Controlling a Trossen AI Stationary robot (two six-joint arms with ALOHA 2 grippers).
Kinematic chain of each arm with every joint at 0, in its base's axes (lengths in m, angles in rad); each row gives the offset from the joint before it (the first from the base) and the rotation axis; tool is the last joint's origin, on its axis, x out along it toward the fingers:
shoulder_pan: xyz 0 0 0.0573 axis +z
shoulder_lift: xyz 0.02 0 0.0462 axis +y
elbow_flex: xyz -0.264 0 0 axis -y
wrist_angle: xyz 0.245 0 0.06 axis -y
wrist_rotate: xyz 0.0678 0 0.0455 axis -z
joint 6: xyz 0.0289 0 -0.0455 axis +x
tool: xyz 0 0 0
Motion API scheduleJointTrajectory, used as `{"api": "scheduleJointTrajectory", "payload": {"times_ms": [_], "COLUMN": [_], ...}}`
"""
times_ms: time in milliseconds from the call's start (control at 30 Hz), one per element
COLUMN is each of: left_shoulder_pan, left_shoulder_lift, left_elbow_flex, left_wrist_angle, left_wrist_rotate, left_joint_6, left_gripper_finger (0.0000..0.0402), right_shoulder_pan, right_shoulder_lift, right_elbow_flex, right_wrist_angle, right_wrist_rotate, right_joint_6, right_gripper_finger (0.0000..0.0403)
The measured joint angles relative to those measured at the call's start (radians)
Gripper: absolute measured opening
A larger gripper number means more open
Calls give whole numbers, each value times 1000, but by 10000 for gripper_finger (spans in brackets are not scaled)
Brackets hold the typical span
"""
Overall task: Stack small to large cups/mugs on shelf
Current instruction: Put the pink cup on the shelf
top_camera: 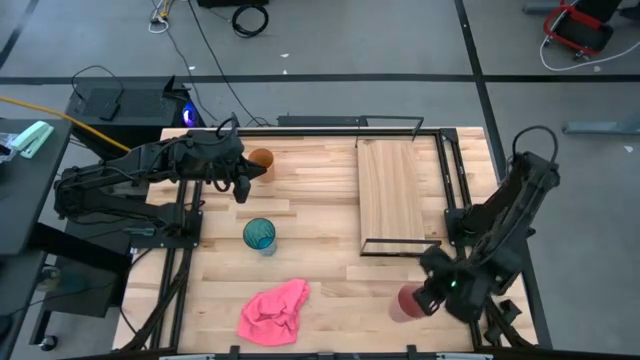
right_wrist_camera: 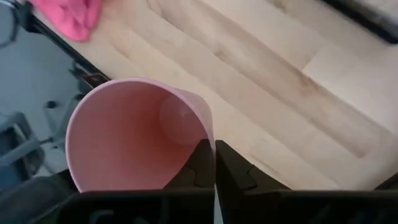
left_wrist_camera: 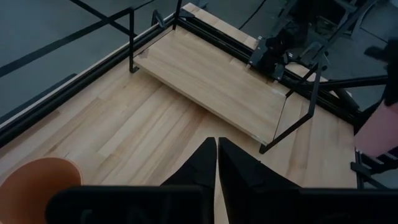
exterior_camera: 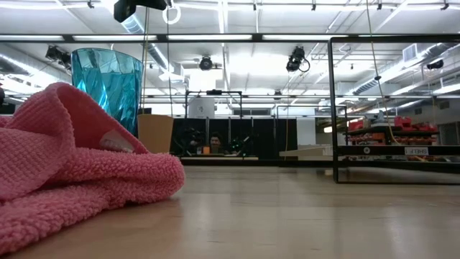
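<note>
Near the table's front right corner, your right gripper pinches the pink cup's rim, fingers clenched on its wall. Your shelf lies just beyond, bare. The teal cup stands mid-table near the pink cloth. Your left gripper, fingers closed and empty, hovers beside the orange cup.

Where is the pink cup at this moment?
In the high view, the pink cup is held up near the table's front edge on the right side, in the right hand and in front of the shelf.
</note>
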Motion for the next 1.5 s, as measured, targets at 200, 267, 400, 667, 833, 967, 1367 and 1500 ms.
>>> {"api": "scheduleJointTrajectory", "payload": {"times_ms": [200, 267, 400, 667, 833, 967, 1367, 1500], "left_shoulder_pan": [0, 0, 0, 0, 0, 0, 0, 0], "left_shoulder_lift": [0, 0, 0, 0, 0, 0, 0, 0], "left_elbow_flex": [0, 0, 0, 0, 0, 0, 0, 0], "left_wrist_angle": [-4, -4, -4, -4, -4, -4, -4, -4], "left_wrist_rotate": [0, 0, 0, 0, 0, 0, 0, 0], "left_joint_6": [4, 4, 4, 4, 3, 3, -29, -30], "left_gripper_finger": [20, 17, 18, 23, 15, 15, 16, 13], "right_shoulder_pan": [-1, -9, -62, -304, -542, -758, -1327, -1482], "right_shoulder_lift": [-142, -185, -257, -387, -467, -499, -407, -333], "right_elbow_flex": [0, 0, 1, 1, 1, 1, 1, 1], "right_wrist_angle": [-7, -10, -67, -188, -256, -256, -66, -73], "right_wrist_rotate": [186, 255, 326, 437, 524, 511, 78, -49], "right_joint_6": [-57, -90, -162, -369, -476, -603, -1094, -1207], "right_gripper_finger": [1, 0, 0, 0, 0, 0, 1, 1]}}
